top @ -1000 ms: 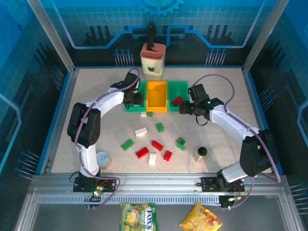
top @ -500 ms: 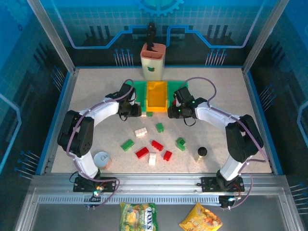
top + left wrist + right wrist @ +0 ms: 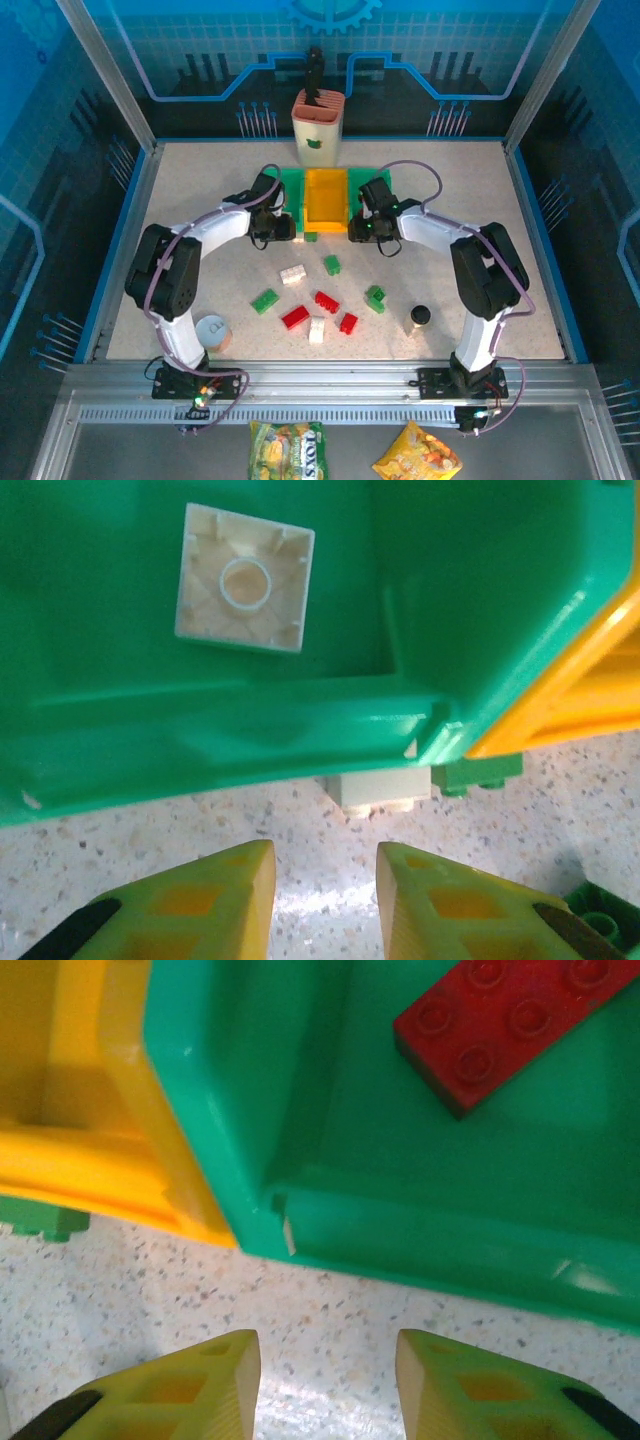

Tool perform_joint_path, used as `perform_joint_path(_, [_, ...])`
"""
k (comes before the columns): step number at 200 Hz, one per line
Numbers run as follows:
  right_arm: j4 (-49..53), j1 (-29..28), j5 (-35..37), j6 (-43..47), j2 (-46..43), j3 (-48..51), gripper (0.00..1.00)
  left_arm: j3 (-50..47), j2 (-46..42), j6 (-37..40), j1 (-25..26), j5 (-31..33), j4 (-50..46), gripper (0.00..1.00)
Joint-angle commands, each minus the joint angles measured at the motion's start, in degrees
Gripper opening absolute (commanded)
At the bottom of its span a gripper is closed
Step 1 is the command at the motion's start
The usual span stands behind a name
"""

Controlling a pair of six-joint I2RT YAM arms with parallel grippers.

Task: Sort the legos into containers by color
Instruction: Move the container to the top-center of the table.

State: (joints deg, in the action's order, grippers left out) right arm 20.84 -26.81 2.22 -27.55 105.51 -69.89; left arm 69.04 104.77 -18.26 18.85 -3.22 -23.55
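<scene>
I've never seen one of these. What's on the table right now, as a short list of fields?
bins: green left bin, yellow bin, green right bin, in a row
left bin holds: white brick, upside down
right bin holds: red brick
loose bricks: red, green, white, scattered in front of the bins
left gripper: empty, just in front of left bin
right gripper: empty, just in front of right bin

- The left arm reached forward from its base and bent inward, its wrist just left of the yellow-orange bin (image 3: 324,197).
- The left gripper (image 3: 325,875) pointed down near that bin's front left corner, fingers drawn together with a narrow gap, holding nothing.
- The right arm mirrored it, wrist just right of the bin.
- The right gripper (image 3: 328,1365) hung there too, fingers parted, empty.
</scene>
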Motion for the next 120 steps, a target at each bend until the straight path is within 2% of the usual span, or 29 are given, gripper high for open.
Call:
perform_joint_path(1, [-0.71, 1.07, -1.43, 0.13, 1.68, -2.28, 0.40, 2.51, 1.85, 0.09, -0.66, 0.94, 0.28, 0.33])
perform_joint_path(120, [-0.27, 3.34, -2.12, 1.27, 5.62, -6.94, 0.39, 6.28, 4.74, 0.60, -1.23, 1.85, -0.30, 0.33])
